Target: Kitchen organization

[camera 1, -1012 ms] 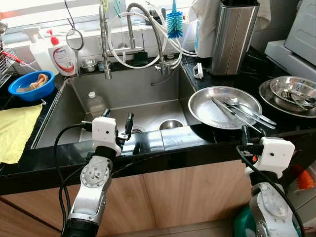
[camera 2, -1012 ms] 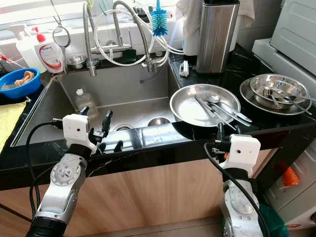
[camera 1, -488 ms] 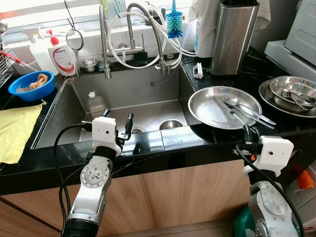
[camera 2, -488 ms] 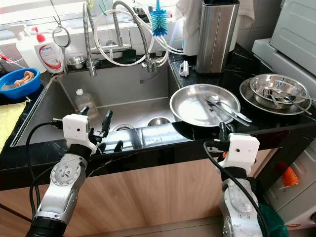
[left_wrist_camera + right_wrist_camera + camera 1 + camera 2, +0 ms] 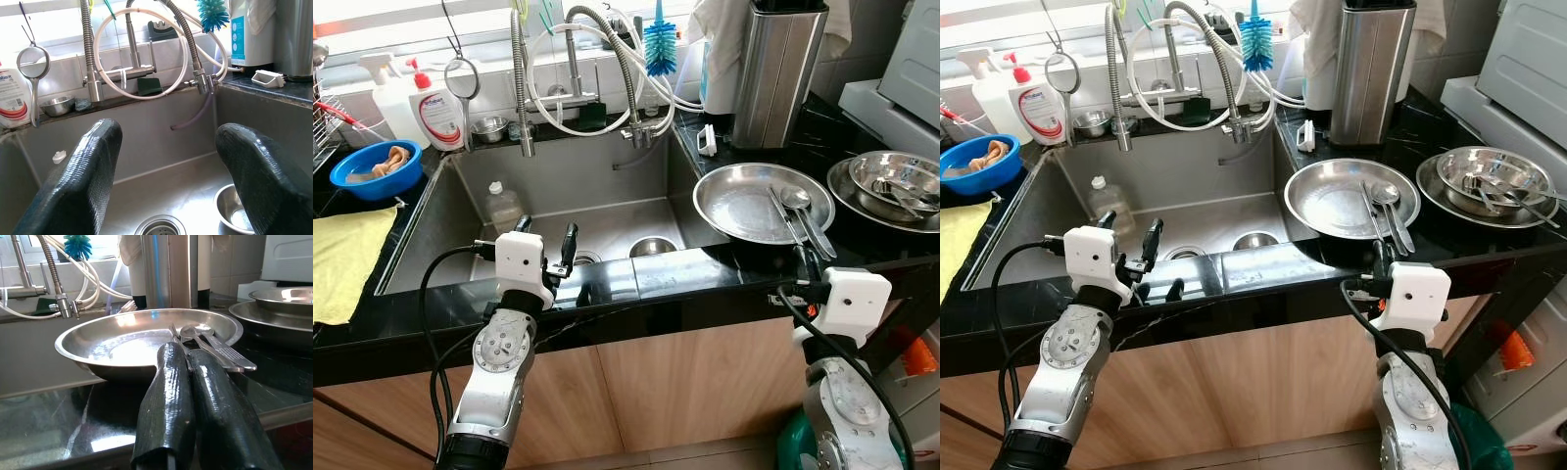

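A wide steel plate (image 5: 736,201) lies on the black counter to the right of the sink, with a spoon and other cutlery (image 5: 797,211) resting across its right side. My right gripper (image 5: 804,260) is shut, its tips at the plate's near rim; the right wrist view shows the two fingers closed on the handle of one piece of cutlery (image 5: 215,346). My left gripper (image 5: 546,237) stands open over the sink's front edge with nothing between its fingers (image 5: 83,181).
The sink (image 5: 607,181) holds a small steel bowl (image 5: 653,247) and a plastic bottle (image 5: 501,204). Stacked steel bowls with cutlery (image 5: 891,181) sit far right, a tall steel canister (image 5: 775,73) behind the plate. A blue bowl (image 5: 374,168) and yellow cloth (image 5: 342,255) lie left.
The plate has turned and slid a little back and right, so its cutlery now points toward the front edge. My right gripper edged up to its rim. The left arm is still.
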Motion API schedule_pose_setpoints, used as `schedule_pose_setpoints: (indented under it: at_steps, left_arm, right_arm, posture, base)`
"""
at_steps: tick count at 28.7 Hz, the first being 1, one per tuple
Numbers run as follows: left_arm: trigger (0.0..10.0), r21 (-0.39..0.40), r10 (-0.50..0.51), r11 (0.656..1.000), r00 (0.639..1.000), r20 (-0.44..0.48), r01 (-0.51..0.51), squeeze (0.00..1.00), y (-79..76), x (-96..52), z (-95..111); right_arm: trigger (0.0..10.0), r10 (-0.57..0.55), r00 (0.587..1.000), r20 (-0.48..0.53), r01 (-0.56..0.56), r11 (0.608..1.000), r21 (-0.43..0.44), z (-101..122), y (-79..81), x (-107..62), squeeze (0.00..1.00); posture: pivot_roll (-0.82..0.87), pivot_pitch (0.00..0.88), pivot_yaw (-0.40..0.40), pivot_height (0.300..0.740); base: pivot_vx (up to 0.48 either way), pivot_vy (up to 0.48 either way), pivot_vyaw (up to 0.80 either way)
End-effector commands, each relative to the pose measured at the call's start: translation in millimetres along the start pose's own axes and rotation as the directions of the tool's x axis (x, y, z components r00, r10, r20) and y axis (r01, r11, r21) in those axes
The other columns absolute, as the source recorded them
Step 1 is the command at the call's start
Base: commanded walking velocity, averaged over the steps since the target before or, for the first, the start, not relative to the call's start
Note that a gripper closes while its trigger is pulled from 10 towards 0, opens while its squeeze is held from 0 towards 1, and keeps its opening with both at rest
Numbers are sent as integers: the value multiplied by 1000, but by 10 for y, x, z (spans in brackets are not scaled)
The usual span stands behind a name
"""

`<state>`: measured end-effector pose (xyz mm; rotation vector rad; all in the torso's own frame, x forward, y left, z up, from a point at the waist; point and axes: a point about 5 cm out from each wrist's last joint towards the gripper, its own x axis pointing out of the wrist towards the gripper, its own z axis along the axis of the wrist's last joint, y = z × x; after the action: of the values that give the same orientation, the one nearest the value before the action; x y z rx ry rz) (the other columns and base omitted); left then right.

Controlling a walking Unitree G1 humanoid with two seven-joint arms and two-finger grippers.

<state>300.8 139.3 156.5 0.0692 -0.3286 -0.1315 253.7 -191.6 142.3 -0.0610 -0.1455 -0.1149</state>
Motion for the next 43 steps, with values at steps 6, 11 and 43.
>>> schedule_pose_setpoints:
  at_steps: [6, 11, 43]
  left_arm:
    - [10000, 28, 16, 999, 1000, -10, -16, 0, 50, 7, -15]
    - [10000, 29, 18, 999, 1000, -9, -18, 0, 54, 7, -16]
    - [10000, 36, 18, 999, 1000, 8, -18, 0, 62, 44, -3]
  right_arm:
    - [10000, 32, 995, 98, -36, 999, 36, 246, 91, 85, 0]
    - [10000, 51, 988, 149, -57, 997, 42, 402, 138, 136, 0]
    - [10000, 574, 780, -250, -594, 804, -5, 282, 674, 934, 0]
  posture:
    - [-148, 0, 104, 740]
    - [-147, 0, 104, 740]
    - [-128, 0, 98, 740]
  base:
    - [0, 0, 0]
    - [0, 0, 0]
    - [0, 0, 0]
